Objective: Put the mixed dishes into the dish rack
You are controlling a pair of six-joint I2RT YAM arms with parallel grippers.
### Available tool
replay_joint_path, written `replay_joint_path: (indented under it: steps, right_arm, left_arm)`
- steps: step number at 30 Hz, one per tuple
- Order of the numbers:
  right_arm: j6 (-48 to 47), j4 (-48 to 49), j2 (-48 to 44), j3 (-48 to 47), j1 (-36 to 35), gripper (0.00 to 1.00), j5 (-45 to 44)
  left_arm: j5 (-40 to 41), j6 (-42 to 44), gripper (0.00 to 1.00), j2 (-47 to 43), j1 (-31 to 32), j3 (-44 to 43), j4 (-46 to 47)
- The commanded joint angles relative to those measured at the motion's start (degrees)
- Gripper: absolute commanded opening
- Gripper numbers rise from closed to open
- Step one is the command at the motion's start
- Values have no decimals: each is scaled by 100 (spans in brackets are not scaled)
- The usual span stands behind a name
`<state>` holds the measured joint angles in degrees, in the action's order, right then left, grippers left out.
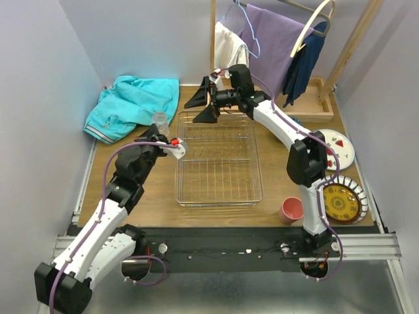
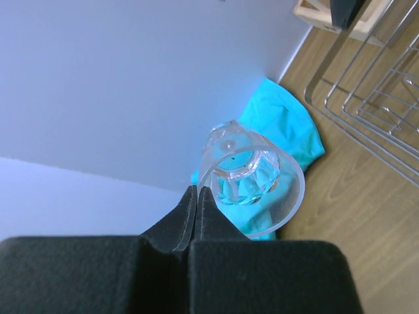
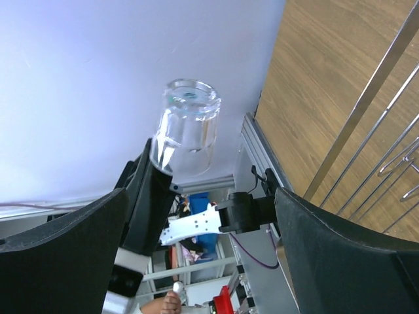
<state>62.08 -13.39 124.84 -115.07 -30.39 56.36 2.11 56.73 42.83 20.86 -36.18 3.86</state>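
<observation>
1. the tabletop (image 1: 157, 203) is flat, brown wood-grain board and fills the middle of the top view.
2. the dish rack (image 1: 219, 204) lies at centre frame. it is a rectangular basket of shiny silver wire with low sides and a grid bottom.
3. a wooden clothes rack (image 1: 357, 39) stands at the upper right, hung with purple, white and navy cloth. a crumpled teal cloth (image 1: 134, 104) lies at the upper left.
4. the right arm rises from the lower right and bends at a black elbow. its white forearm reaches to upper centre. the right pincer (image 1: 203, 104) points left over the rack's far left corner, its black wedge-shaped fingers wide apart and holding nothing.
5. the left arm climbs from the lower left, folded at the elbow, its wrist just beside the rack's left rim. the left pincer (image 2: 198, 196) has its fingers drawn together, clamped on the rim of the small clear glass (image 2: 252, 176).
6. the striped-rim plates (image 1: 344, 201) sit stacked at the lower right, the yellow one on top, partly behind the right arm.
7. the white plate with red fruit motifs (image 1: 342, 149) lies flat at the right edge, above that stack.
8. the pink cup (image 1: 292, 209) stands upright, mouth up, near the rack's lower right corner.
9. the glass is faceted, with a thick base pointing away from the pincer. it is held off the tabletop, left of the rack's far left corner, in front of the teal cloth.
</observation>
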Motion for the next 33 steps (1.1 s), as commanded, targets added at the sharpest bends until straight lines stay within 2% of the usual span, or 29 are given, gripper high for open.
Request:
replay_joint_path:
  steps: [1, 9, 20, 27, 33]
  right_arm:
    - [93, -94, -109, 28, -116, 99, -81]
    - [383, 283, -135, 98, -125, 99, 112]
    - [559, 565, 23, -42, -186, 97, 244]
    - [533, 565, 120, -113, -186, 89, 305]
    - [463, 592, 138, -77, -186, 75, 306]
  left_arm:
    - [825, 663, 0, 348, 550, -108, 1379]
    - [879, 1024, 0, 568, 1261, 50, 1609]
    - [782, 1314, 0, 946, 1596, 129, 1961]
    - [703, 1393, 0, 1096, 1658, 199, 2216]
    - [659, 1472, 0, 1175, 1719, 208, 2277]
